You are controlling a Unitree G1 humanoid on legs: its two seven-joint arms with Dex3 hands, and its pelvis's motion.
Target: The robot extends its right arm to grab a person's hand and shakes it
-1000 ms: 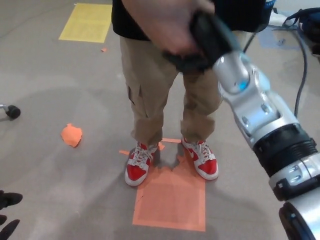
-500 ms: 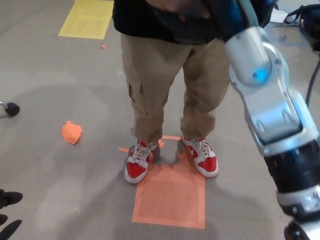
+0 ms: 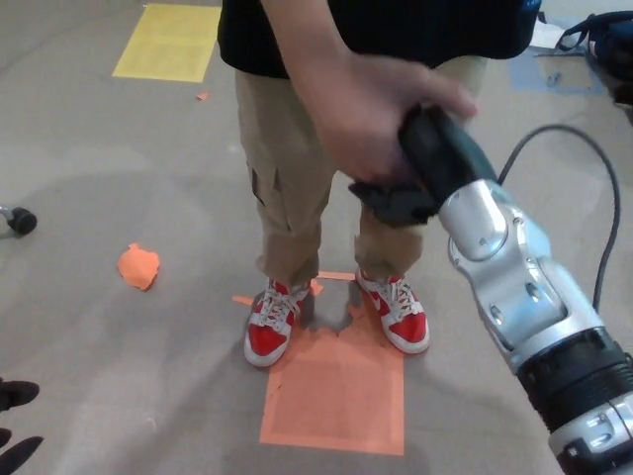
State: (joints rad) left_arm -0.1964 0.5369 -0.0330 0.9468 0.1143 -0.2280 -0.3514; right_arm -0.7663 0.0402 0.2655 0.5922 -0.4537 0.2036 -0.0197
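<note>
Because the person's hand [image 3: 366, 119] is soft and yielding, the right hand [image 3: 420, 173], fingers [image 3: 391, 203] wrapped beneath its palm, should squeeze gently.

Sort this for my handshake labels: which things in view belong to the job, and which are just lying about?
Job:
right hand, shut on the person's hand

Lying about:
orange floor square
yellow floor square
orange scrap
black cable
chair caster

Single head view, looking steeply down at floor [image 3: 119, 346], close over right arm [image 3: 524, 307].
</note>
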